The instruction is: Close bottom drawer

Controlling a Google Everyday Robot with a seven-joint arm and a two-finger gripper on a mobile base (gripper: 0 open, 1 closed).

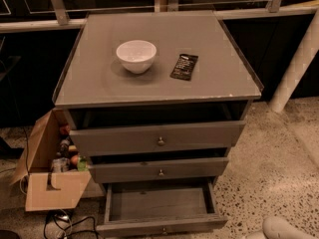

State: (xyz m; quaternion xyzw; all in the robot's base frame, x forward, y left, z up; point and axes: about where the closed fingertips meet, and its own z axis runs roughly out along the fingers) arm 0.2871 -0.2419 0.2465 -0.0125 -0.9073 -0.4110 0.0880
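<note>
The grey cabinet has three drawers, all pulled out to some degree. The bottom drawer is pulled out farthest. Its inside is empty, and its slim front panel with a small brass knob sits at the lower edge of the camera view. The middle drawer and the top drawer stick out only a little. A pale rounded piece of my gripper shows in the bottom right corner, over the floor. It is to the right of the bottom drawer's front and apart from it.
A white bowl and a dark packet lie on the cabinet top. An open cardboard box with bottles stands against the cabinet's left side, with cables on the floor below it. A white post rises at the right.
</note>
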